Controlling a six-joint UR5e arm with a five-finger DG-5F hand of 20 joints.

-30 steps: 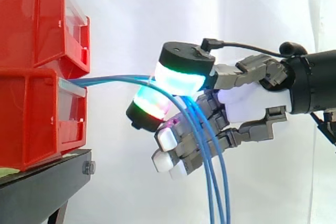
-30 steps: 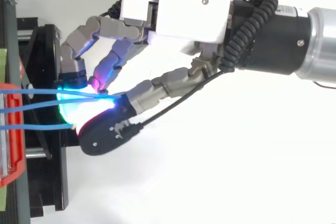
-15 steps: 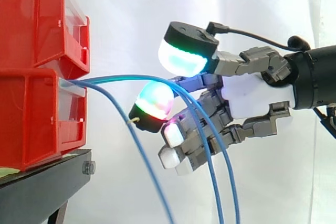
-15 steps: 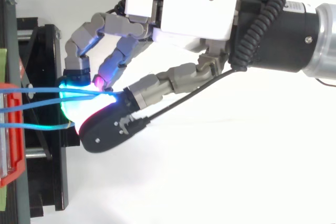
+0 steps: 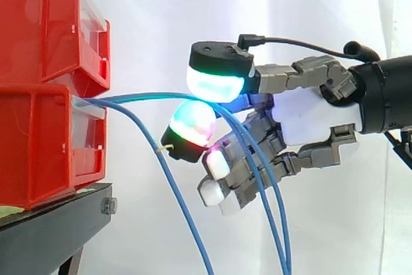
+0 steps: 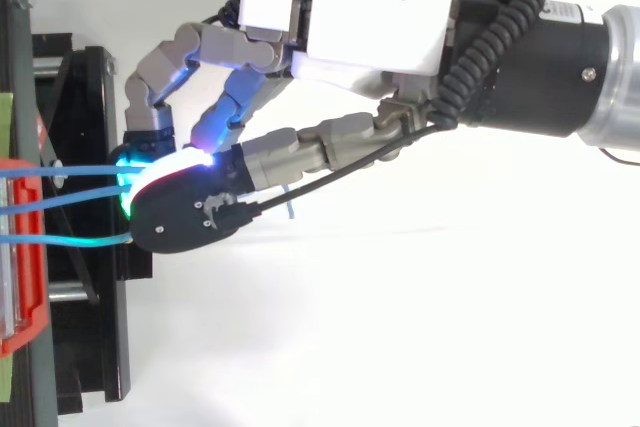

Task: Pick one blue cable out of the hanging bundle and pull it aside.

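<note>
**Item: cable separation, grasp stage.**

**Landmark:** lower red bin (image 5: 38, 146), stacked under an upper red bin (image 5: 38, 24) on a black stand (image 5: 51, 223), before a white curtain (image 5: 193, 4).

**Task's things:** three blue cables leave the front lip of the lower red bin.
- Separate blue cable (image 5: 174, 198): drops steeply just beside the bin's front and hangs clear of the hand.
- Paired blue cables (image 5: 257, 178): arch away from the bin at lip height, then fall together farther out from the bin.

**Hand** (image 5: 309, 117): reaches toward the bin's front from the side opposite it, fingers curled. The cyan-green thumb pad (image 5: 215, 82) sits directly over a multicoloured finger pad (image 5: 192, 123), close together. The paired blue cables pass between them at the top of their arch. From above, two cables converge under the thumb pad (image 6: 180, 212), near the bin. The pads read as clamped on the pair, though whether one strand or both is caught cannot be told.

**Step in hand, as judged:** selection and grip; the pull aside is not yet done.

**Next move calls for:** a single strand held, the grip firm, then a sideways draw away from the bin's remaining cables without dragging its neighbour.
</note>
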